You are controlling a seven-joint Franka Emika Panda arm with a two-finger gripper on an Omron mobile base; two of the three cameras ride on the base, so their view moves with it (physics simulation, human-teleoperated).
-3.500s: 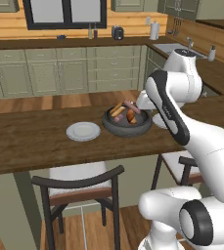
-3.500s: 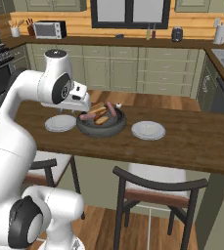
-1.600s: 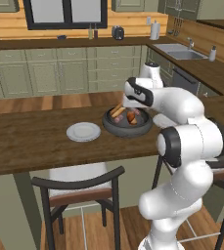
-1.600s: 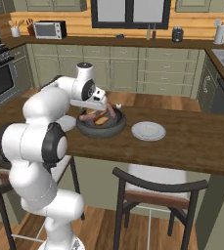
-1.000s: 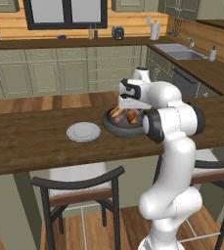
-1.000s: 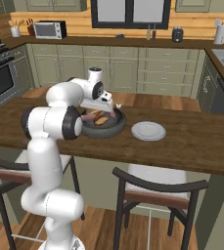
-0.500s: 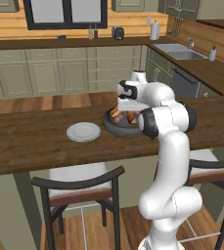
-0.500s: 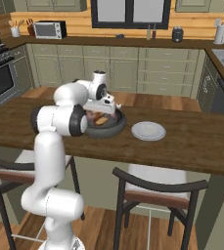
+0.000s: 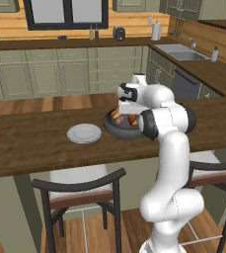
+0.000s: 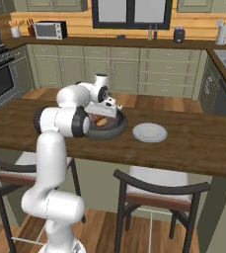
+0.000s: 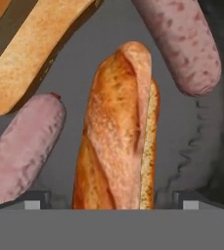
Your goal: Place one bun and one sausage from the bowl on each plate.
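Note:
The dark bowl (image 9: pixel 115 130) (image 10: pixel 115 131) (image 11: pixel 99 44) stands mid-counter. In the hand view a golden split bun (image 11: pixel 118 132) lies lengthwise in it. A second bun (image 11: pixel 35 49) sits at upper left, one pink sausage (image 11: pixel 182 44) at upper right, another sausage (image 11: pixel 20 151) at lower left. My gripper (image 11: pixel 112 201) is open, low in the bowl, with its fingertips (image 11: pixel 33 200) either side of the split bun's near end. The hand (image 9: pixel 127 106) (image 10: pixel 104 109) hangs over the bowl. One pale plate (image 9: pixel 84 133) (image 10: pixel 149 132) lies empty beside the bowl. The other plate is hidden behind my arm.
Two dark chairs (image 9: pixel 80 185) (image 10: pixel 154 190) stand at the near side of the wooden island counter (image 9: pixel 30 143) (image 10: pixel 198 143). My own arm bends over the counter's near edge. Kitchen cabinets and a sink line the far walls.
The arm has folded in towards the bowl and the hand has come down over it, sinking slightly lower in the last half second. The bowl and the visible plate have not moved.

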